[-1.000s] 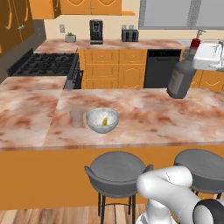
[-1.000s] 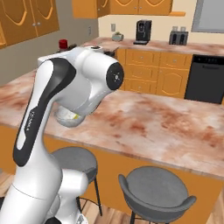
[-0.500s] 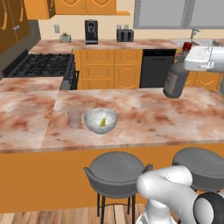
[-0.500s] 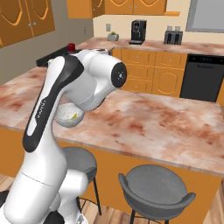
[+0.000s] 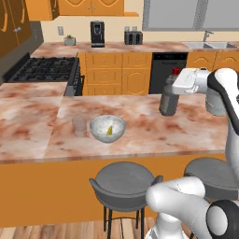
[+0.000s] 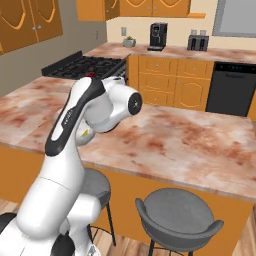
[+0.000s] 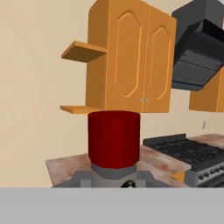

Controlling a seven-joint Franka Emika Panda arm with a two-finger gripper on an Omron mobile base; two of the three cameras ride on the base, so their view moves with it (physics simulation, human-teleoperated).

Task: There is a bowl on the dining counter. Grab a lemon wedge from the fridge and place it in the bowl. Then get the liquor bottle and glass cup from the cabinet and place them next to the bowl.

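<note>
Over on the far left sits the stove [image 5: 44, 70], dark burners running back toward the wall. Coming right along my dining counter [image 5: 140, 133], there's the glass cup [image 5: 79, 126], upright and see-through; I can't make out anything inside it. Just beside it, to its right, the bowl [image 5: 107, 128], white and round, apart from the cup by a sliver of marble. Inside the bowl lies the lemon wedge [image 5: 110, 131], a small yellow piece against the inner wall.

Below the counter edge, two grey stools [image 5: 123, 182] stand near my base.

Moving right again, well apart from the bowl, here's the liquor bottle [image 5: 169, 94], grey glass with a red cap, upright, hanging at the far edge of the counter. My gripper [image 5: 179, 83] has it by the neck from the right side, fingers pinched narrow around it just under the cap. Whether its base touches the marble I can't tell from here.

In my hand view that red cap [image 7: 114, 139] stands right in front of me, with the grey shoulder of the bottle beneath it.

Far back, the coffee machine [image 5: 97, 34] and toaster [image 5: 133, 36] sit on the rear counter, the black dishwasher [image 5: 163, 70] below, the sink [image 5: 207, 44] at the far right.
</note>
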